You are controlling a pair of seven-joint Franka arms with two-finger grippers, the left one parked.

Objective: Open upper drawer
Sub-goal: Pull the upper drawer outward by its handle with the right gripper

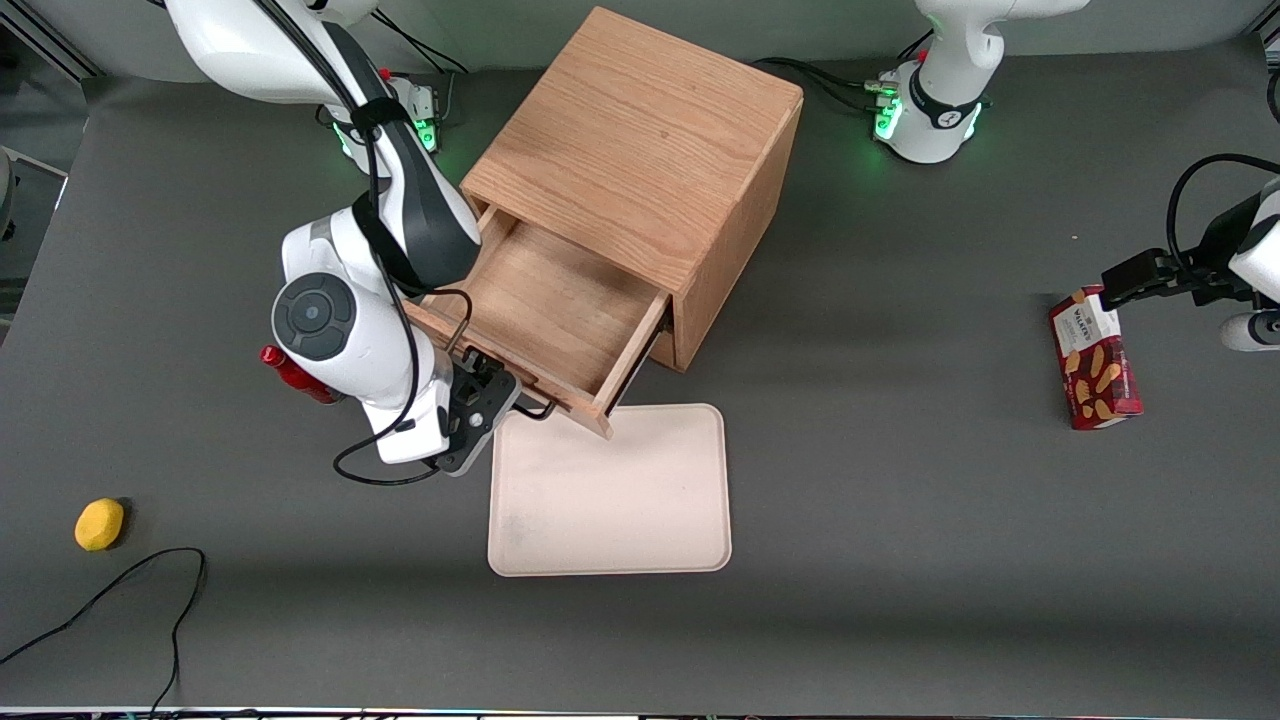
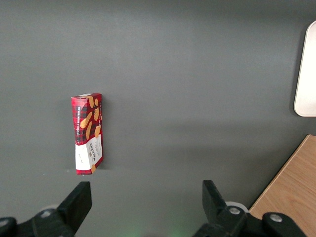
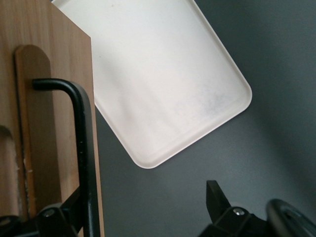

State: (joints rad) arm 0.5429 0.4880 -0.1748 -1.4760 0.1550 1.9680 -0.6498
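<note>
i see upper drawer (image 1: 550,310) pulled out over tray (image 1: 610,500), my pincer (image 1: 490,400) spread wide beside its handle (image 3: 81,148)

Robot lab: arms, grey mat (image 1: 900,500)

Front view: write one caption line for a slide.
Hand at the handle of the pulled-out upper drawer, above a cream tray.

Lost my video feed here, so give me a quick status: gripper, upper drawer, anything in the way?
Gripper open, at the black handle. Upper drawer pulled well out, inside bare. Cream tray lies just in front of the drawer, nearer the front camera.
</note>
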